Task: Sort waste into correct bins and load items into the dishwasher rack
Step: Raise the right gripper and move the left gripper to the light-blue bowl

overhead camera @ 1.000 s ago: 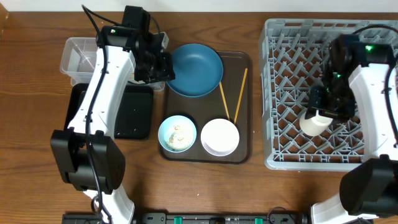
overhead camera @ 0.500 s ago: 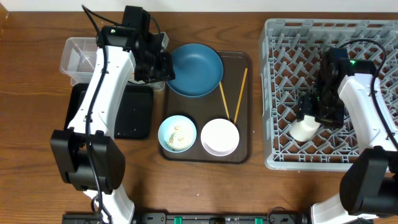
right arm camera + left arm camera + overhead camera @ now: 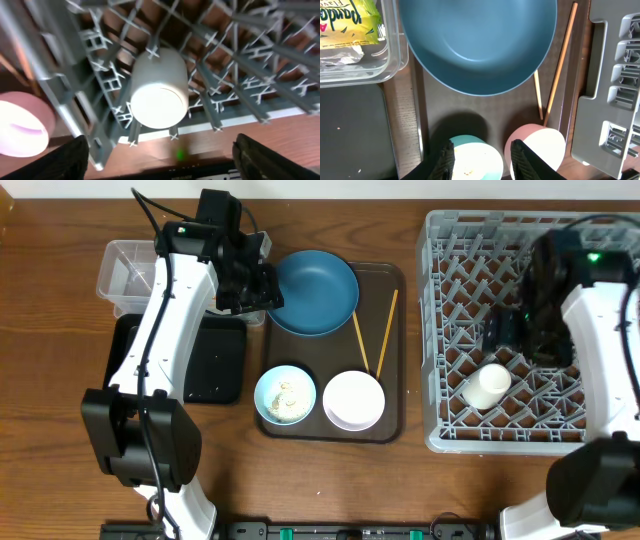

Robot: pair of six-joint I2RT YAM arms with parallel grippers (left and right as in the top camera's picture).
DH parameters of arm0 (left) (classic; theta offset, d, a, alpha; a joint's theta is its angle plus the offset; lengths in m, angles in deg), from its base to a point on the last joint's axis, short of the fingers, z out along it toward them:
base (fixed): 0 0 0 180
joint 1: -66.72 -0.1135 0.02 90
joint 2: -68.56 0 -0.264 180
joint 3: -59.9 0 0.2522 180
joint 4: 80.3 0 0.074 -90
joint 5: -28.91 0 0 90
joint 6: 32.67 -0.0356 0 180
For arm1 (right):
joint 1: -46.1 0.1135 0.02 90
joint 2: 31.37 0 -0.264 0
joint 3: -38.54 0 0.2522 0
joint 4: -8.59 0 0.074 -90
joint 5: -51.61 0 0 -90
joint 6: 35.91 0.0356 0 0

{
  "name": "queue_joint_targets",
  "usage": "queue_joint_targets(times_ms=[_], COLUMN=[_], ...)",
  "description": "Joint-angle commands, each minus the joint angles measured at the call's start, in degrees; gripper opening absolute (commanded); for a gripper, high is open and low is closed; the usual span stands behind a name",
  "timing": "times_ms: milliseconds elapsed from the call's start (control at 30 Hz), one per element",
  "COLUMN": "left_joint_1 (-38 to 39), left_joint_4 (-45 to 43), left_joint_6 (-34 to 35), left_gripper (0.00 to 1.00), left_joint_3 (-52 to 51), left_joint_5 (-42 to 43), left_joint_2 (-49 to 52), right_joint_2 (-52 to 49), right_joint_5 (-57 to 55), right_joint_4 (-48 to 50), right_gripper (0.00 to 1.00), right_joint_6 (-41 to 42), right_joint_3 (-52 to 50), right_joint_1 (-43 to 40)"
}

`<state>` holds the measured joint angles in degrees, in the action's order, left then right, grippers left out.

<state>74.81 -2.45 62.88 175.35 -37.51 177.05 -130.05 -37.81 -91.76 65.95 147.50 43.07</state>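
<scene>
The white cup [image 3: 487, 386] stands upside down on the floor of the grey dishwasher rack [image 3: 432, 330], also in the right wrist view [image 3: 160, 92]. My right gripper [image 3: 522, 332] [image 3: 167, 160] is open and empty above it. My left gripper [image 3: 262, 292] [image 3: 482, 159] is open and empty at the left edge of the dark-blue plate [image 3: 315, 292]. The light-blue bowl [image 3: 285, 395] holds rice scraps. The white bowl [image 3: 353, 400] and two chopsticks [image 3: 358, 345] lie beside it. A yellow-green wrapper [image 3: 350, 20] lies in the clear tub [image 3: 125, 275].
The plate, bowls and chopsticks sit on a brown serving tray [image 3: 395, 280]. The black tray [image 3: 215, 365] lies left of it, below the clear tub. The rack's upright pegs surround the cup.
My right gripper has let go of the white cup and drawn back from it. The cup now stands on the rack floor. The left arm has not moved.
</scene>
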Motion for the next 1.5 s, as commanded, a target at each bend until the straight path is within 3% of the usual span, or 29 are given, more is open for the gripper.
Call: queue_joint_targets(times_ms=[0,200,400,667,867,1133,1467], left_joint_1=[0.1,0.1,0.1,3.1,9.1,15.4,17.1], left_joint_4=[0.0,0.3,2.4,9.3,10.1,-0.2,-18.9], left_joint_6=[-0.6,-0.6,-0.6,-0.5,7.6,17.4,23.6], left_gripper=[0.41,0.41,0.49,0.51,0.51,0.50,0.43], left_joint_3=[0.2,0.3,0.3,0.3,-2.3,-12.4,-27.5], left_joint_5=[-0.7,-0.7,-0.7,-0.9,-11.9,-20.3,-20.2], left_joint_2=[0.1,-2.0,-8.7,-15.1,-14.5,-14.2,-14.2], right_joint_2=[2.2,2.2,2.2,2.2,2.2,2.2,2.2], right_joint_5=[2.2,6.8,9.3,9.4,9.4,9.4,9.4], right_joint_4=[-1.1,-1.8,0.6,4.9,5.6,5.6,5.6], right_gripper=[0.93,0.96,0.98,0.99,0.99,0.99,0.99], right_joint_6=[-2.7,-3.8,-5.6,-5.5,-5.5,-5.5,-5.5], right_joint_3=[6.3,13.5,13.9,13.9,13.9,13.9,13.9], right_joint_1=[0.6,0.6,0.6,0.6,0.7,0.9,0.9])
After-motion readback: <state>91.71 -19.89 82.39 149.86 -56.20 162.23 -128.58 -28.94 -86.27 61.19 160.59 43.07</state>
